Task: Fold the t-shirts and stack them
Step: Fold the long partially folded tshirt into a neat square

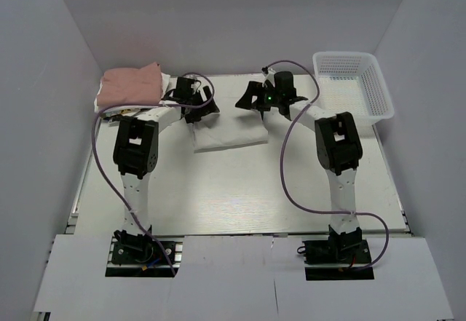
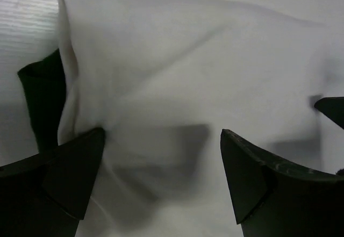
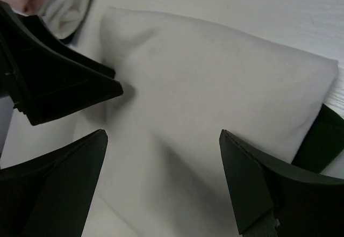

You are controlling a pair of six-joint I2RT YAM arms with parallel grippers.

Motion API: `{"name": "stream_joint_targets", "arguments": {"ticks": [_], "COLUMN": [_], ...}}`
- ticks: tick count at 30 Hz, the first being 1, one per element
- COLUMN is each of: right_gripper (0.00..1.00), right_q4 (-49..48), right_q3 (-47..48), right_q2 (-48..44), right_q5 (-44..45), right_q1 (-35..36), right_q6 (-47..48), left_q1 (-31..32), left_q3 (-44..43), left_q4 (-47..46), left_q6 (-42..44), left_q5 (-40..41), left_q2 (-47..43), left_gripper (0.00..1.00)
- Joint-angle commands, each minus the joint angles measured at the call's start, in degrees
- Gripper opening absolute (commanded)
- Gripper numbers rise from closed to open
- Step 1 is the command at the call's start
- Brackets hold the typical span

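Left claw (image 2: 161, 137) and right claw (image 3: 161, 135) are both standing spread, gripping nothing, hovering just over the folded shirt (image 1: 231, 136) lying flat on the table (image 1: 240, 190); pink stack (image 1: 129, 82) is sitting left of shirt, probably waiting to take it.

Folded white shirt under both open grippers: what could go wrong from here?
1. A dark green sleeve pokes out from under the folded white shirt; an uneven lift could spill the fold open.
2. One fingertip of the left gripper seems to press into a wrinkle; pulling away might drag the cloth.
3. The right gripper sits close to the left one; they could collide.
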State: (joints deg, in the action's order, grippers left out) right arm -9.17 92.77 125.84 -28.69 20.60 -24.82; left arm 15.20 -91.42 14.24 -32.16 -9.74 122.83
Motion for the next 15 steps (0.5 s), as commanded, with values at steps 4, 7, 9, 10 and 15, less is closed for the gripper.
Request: {"name": "stream_joint_targets", "arguments": {"ticks": [4,7,9,10,15], "right_gripper": [0.9,0.9,0.9,0.9,0.9], "right_q4": [2.05,3.8,4.77,5.3,5.83], "right_q3": [4.08,4.35,4.44,4.26,-0.72], "right_q2": [7.66,8.89,7.59,6.1,-5.91], "right_q5": [5.64,6.01,6.01,6.1,7.15], "right_q1": [-0.74,-0.91,-0.74,-0.48,0.32], "right_q6": [-1.11,-0.59,0.64,1.43,3.64], "left_q1": [-1.4,-1.4,-1.4,-1.4,-0.17], "left_q3": [-3.86,-3.86,-4.38,-4.38,-2.3], "left_q4": [5.53,5.54,6.15,6.67,9.75], "left_q6": [1.22,1.22,1.22,1.22,3.5], "left_q5": [1.21,0.52,0.51,1.2,8.95], "left_q2": [4.52,4.53,4.01,2.17,-6.44], "left_gripper": [1.0,1.0,1.0,1.0,1.0]}}
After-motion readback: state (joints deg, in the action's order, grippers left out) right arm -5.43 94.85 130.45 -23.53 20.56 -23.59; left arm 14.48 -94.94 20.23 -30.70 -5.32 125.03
